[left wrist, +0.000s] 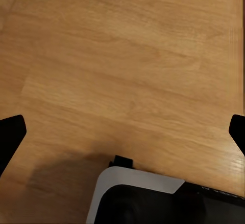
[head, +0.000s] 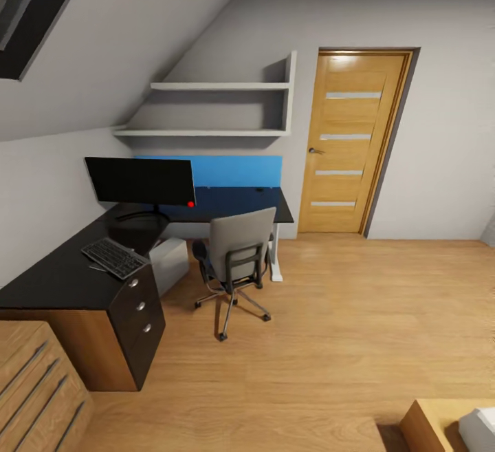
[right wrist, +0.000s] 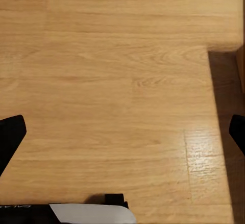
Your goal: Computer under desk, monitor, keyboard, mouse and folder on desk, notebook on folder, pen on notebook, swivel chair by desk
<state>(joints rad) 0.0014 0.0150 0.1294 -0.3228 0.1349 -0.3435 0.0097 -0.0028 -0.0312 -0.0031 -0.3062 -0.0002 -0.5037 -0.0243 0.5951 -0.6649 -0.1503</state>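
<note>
The black L-shaped desk (head: 55, 280) fills the left corner of the head view. On it stand the wide black monitor (head: 141, 181) and, nearer me, the black keyboard (head: 113, 257). The grey-white computer (head: 168, 264) sits under the desk. The grey swivel chair (head: 237, 252) stands at the desk with its back toward me, hiding its seat. Folder and notebook are out of view. In the wrist views my left gripper (left wrist: 122, 132) and right gripper (right wrist: 122, 132) hang open over bare wooden floor, holding nothing.
A wooden door (head: 354, 142) is in the far wall, right of the desk. Two white shelves (head: 220, 108) hang above the blue back panel (head: 234, 171). A light-wood dresser (head: 34, 390) stands near left and a bed corner (head: 454, 424) near right. Open floor lies between.
</note>
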